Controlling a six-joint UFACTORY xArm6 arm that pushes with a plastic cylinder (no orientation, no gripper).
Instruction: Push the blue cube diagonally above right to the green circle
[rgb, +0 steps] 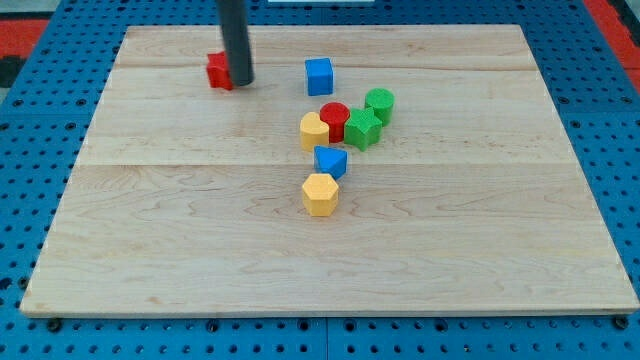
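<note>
The blue cube (319, 76) sits near the view's top centre. The green circle (380, 103) lies below and to the right of it, in a cluster with a green star-shaped block (362, 129), a red cylinder (334, 119) and a yellow block (314, 131). My tip (241, 82) is to the left of the blue cube, well apart from it, touching the right side of a red block (218, 70).
A blue angular block (330, 161) and a yellow hexagon (320, 194) lie below the cluster. The wooden board (150, 230) rests on a blue pegboard; its edges are near the view's borders.
</note>
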